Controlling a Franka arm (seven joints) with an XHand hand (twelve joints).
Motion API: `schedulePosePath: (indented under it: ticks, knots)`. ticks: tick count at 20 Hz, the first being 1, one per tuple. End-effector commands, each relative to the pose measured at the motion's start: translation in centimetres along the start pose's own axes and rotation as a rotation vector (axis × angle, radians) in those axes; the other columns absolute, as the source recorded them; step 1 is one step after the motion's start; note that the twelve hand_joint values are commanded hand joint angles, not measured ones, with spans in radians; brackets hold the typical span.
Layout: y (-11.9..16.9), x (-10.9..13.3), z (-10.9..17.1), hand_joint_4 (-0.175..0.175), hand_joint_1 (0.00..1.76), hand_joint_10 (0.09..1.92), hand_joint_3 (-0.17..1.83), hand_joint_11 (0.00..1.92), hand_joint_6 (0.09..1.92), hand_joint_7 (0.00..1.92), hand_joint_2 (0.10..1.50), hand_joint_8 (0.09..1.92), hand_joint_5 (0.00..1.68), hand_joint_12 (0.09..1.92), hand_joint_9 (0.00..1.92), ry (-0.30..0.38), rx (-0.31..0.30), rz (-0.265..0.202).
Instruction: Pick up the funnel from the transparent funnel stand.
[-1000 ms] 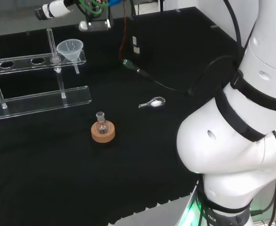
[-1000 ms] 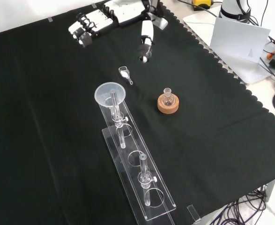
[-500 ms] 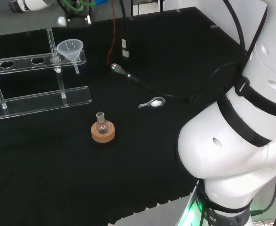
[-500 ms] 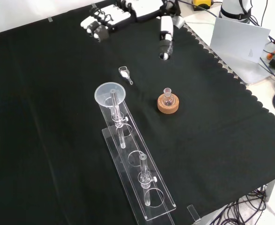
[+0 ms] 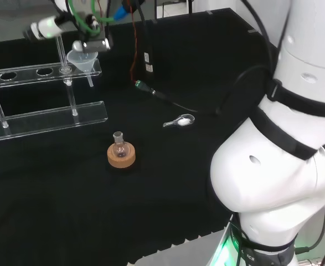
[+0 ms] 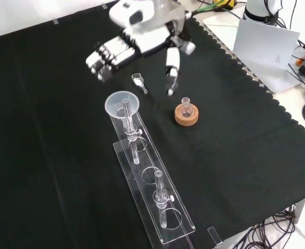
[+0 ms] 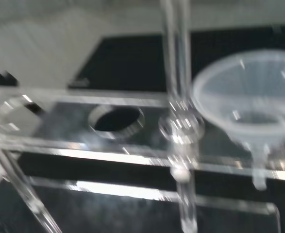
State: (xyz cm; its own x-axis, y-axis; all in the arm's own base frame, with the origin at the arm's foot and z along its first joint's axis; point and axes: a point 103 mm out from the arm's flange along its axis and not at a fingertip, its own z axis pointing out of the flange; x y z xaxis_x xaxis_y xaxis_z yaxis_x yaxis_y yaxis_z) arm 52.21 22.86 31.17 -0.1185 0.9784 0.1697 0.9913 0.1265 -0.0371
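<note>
A clear plastic funnel (image 5: 84, 59) (image 6: 121, 103) sits in the end hole of the transparent funnel stand (image 5: 40, 71) (image 6: 153, 193), its stem hanging below the upper shelf. My hand (image 6: 140, 36) hovers just beyond the funnel in the front view, open, with straight fingers (image 6: 103, 58) spread to the left and the thumb (image 6: 170, 72) pointing down, touching nothing. In the head view the hand (image 5: 88, 42) is right above the funnel's rim. In the wrist view the funnel (image 7: 251, 108) is close, beside an upright rod (image 7: 177, 73) of the stand.
A small round flask on a cork ring (image 5: 120, 151) (image 6: 186, 112) stands near the cloth's middle. A small clear scoop (image 5: 180, 121) (image 6: 137, 80) lies near the hand. A cable (image 5: 168, 100) hangs from the arm above the cloth. The arm's white links (image 5: 284, 144) rise at the head view's right.
The hand has come down from the cloth's far edge toward the funnel, and now hovers close above it. The funnel, stand, flask and scoop have not moved.
</note>
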Motion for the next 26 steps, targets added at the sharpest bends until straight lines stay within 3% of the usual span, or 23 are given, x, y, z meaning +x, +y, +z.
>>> schedulePosePath:
  ticks: [1, 26]
  knots:
    - [1.8, -2.9, 3.9, 0.029, 0.34, 0.09, 0.09, 0.00, 0.09, 0.00, 0.69, 0.09, 0.00, 0.09, 0.00, -0.050, 0.064, 0.062]
    - [2.4, -4.4, 6.2, 0.026, 0.39, 0.09, 0.09, 0.00, 0.09, 0.00, 0.72, 0.09, 0.00, 0.09, 0.00, -0.104, 0.155, 0.036]
